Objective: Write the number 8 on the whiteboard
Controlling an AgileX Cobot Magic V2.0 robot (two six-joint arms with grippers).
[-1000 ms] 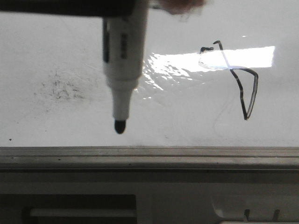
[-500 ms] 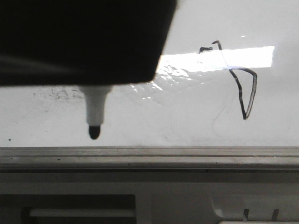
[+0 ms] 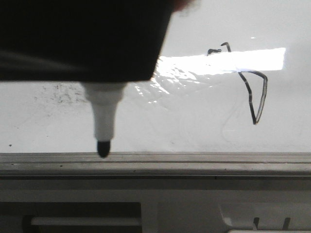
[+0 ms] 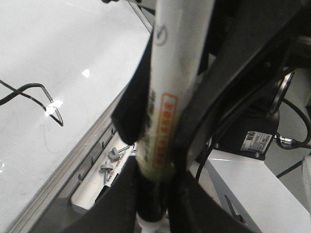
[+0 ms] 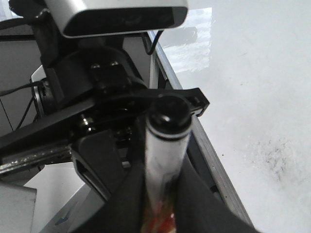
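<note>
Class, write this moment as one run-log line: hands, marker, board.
left hand: shut on marker | right hand: shut on marker | tip: over whiteboard near edge | number 8: faded, upper loop broken

both end effectors, left (image 4: 155, 194) and right (image 5: 158, 204), are clamped on markers, wrists tilted downward.
</note>
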